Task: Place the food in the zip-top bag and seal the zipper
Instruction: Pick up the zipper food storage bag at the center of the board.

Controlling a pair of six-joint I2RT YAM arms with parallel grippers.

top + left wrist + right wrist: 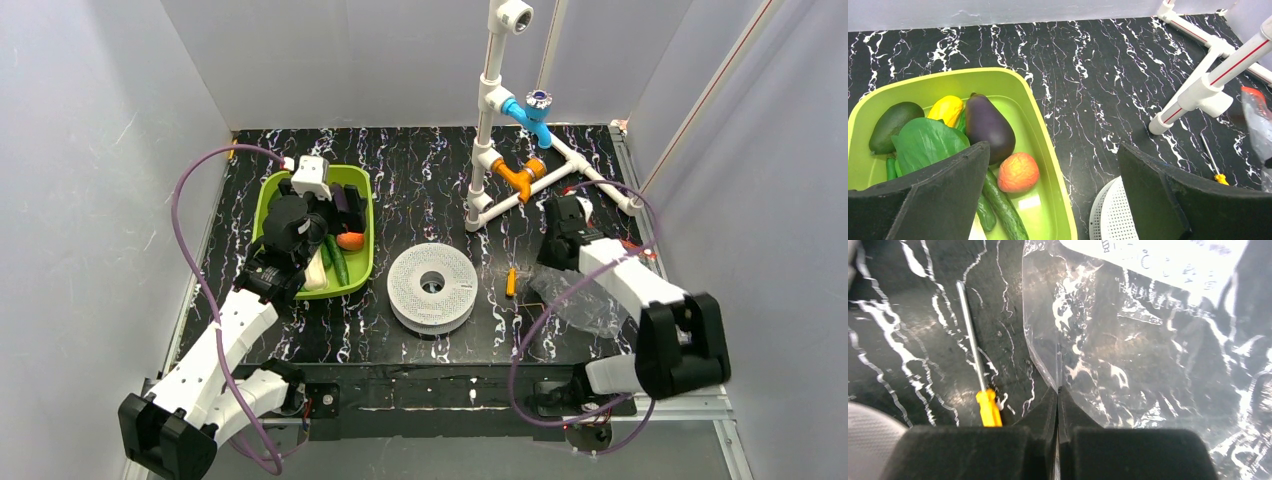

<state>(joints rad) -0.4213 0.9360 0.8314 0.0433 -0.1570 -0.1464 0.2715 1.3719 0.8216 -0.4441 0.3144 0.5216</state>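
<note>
The food lies in a lime-green tub [1049,150]: a purple eggplant [988,127], an orange-red round fruit [1018,172], a yellow piece [946,109], a leafy green [928,142] and long green cucumbers [1003,207]. My left gripper [1053,147] hangs open above the tub's right rim with nothing between its fingers; from above it [325,210] is over the tub [362,180]. The clear zip-top bag [1148,350] lies crumpled at the right [590,305]. My right gripper [1058,390] is shut on its thin edge. The orange-red zipper [1252,92] shows at the bag's top.
A white perforated disc [432,288] sits mid-table between the tub and the bag. A small yellow-handled screwdriver [988,407] lies just left of my right gripper. A white pipe frame [490,150] with orange and blue fittings stands at the back right. Walls enclose the table.
</note>
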